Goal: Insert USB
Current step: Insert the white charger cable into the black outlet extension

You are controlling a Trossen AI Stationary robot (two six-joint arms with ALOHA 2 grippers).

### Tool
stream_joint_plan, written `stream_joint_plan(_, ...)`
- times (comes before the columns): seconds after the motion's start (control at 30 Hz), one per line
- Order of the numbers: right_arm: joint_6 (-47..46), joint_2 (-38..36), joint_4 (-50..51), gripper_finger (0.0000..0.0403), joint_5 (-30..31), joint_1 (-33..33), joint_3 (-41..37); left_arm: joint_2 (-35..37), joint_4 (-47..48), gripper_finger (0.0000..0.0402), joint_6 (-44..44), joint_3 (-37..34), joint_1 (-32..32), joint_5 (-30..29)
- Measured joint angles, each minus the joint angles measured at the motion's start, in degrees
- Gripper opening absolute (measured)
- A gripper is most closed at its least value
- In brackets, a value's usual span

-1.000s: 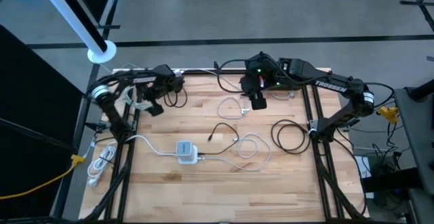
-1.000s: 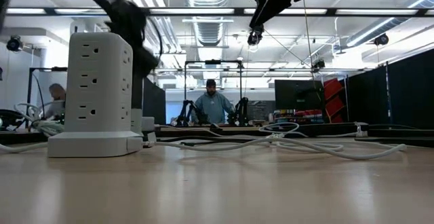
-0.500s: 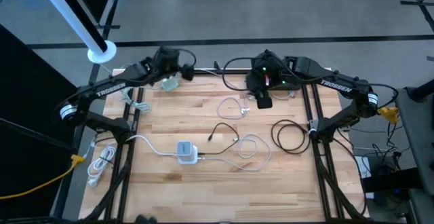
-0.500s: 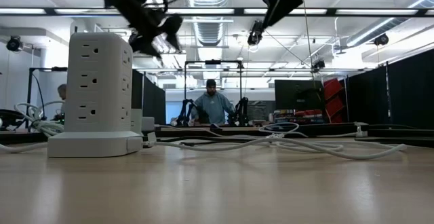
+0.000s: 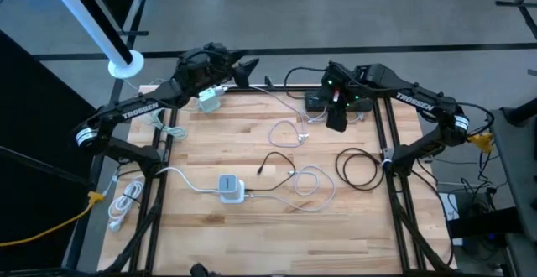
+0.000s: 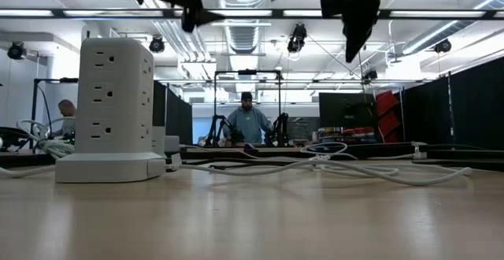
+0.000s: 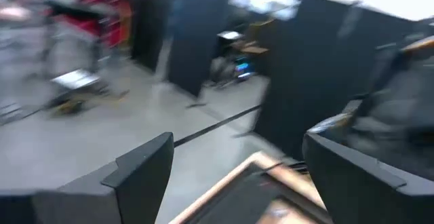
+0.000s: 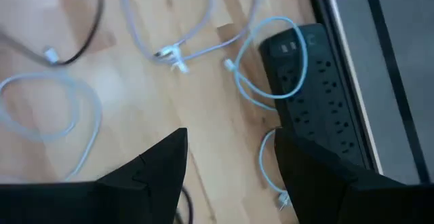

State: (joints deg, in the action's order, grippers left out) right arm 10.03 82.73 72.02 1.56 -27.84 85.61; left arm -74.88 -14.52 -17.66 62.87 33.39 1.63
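A white power tower (image 5: pixel 231 187) stands on the wooden table near its middle and looms at the left of the low view (image 6: pixel 114 106). White cables (image 5: pixel 287 133) and a thin black cable (image 5: pixel 270 160) lie loose on the wood beyond it. My left gripper (image 5: pixel 241 67) is open, high over the table's far edge, and its wrist view (image 7: pixel 234 176) looks out into the room. My right gripper (image 5: pixel 336 119) is open and hovers above the far right part of the table. From its wrist view (image 8: pixel 230 163) I see white cables (image 8: pixel 178 47) below the fingers. Neither gripper touches anything.
A black power strip (image 8: pixel 312 88) lies along the far right edge with a light blue cable (image 8: pixel 261 68) looped over it. A black cable coil (image 5: pixel 361 169) sits at the right, and bundled white cords (image 5: pixel 126 200) lie on the table at the left side. A person (image 6: pixel 247 123) stands in the room beyond.
My left arm has swung up from the table's left side toward the far edge and to the right, and now points out over that edge. My right gripper has drifted toward the table's right edge, staying high above the cables. The cables and tower have not moved.
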Motion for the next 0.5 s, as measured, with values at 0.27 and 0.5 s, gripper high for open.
stream_joint_plan(0.27,-3.5,1.9,-12.2,0.0203,-0.1,-2.1,-8.0,10.7,6.1,0.0314,5.0,-0.7,-4.5,5.4)
stream_joint_plan(0.5,-3.9,3.6,-19.4,0.0192,0.0,-1.7,-14.3,19.2,19.9,0.0313,8.2,-1.2,-6.4,5.5)
